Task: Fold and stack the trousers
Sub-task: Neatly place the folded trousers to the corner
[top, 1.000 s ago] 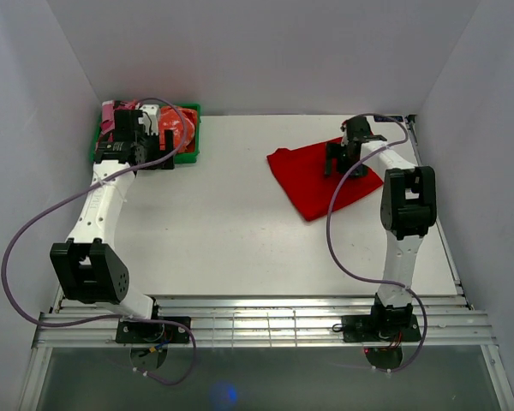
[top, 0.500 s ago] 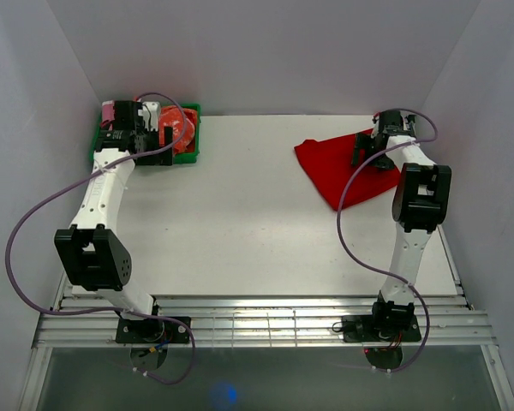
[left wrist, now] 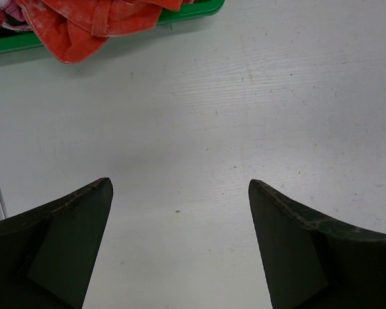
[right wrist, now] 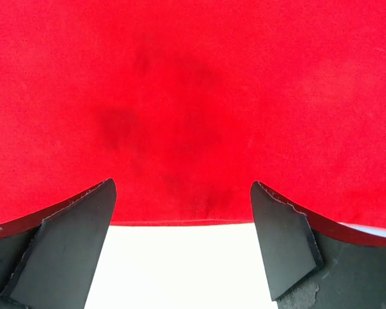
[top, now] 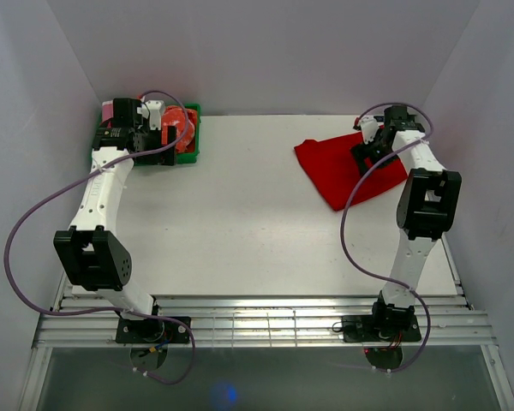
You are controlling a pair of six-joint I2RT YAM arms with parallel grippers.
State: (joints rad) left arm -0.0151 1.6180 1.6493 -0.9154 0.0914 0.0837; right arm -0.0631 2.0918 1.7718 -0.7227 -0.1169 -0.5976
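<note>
The red trousers [top: 336, 168] lie folded into a flat, tilted patch at the back right of the table. They fill the upper part of the right wrist view [right wrist: 193, 96], with a straight folded edge against the white table. My right gripper [top: 367, 147] is open and empty, low over that edge, its fingers either side of it [right wrist: 183, 187]. My left gripper [top: 157, 137] is open and empty over bare table [left wrist: 180, 187], just beside the green bin.
A green bin [top: 194, 130] stands at the back left corner with a mottled orange-red garment [top: 176, 128] and something pink in it. That garment hangs over the bin's rim [left wrist: 193, 11] in the left wrist view. Walls close in the back and both sides.
The red trousers slid right toward the back right corner together with my right gripper, which then shifted slightly. My left gripper stayed almost still beside the bin.
</note>
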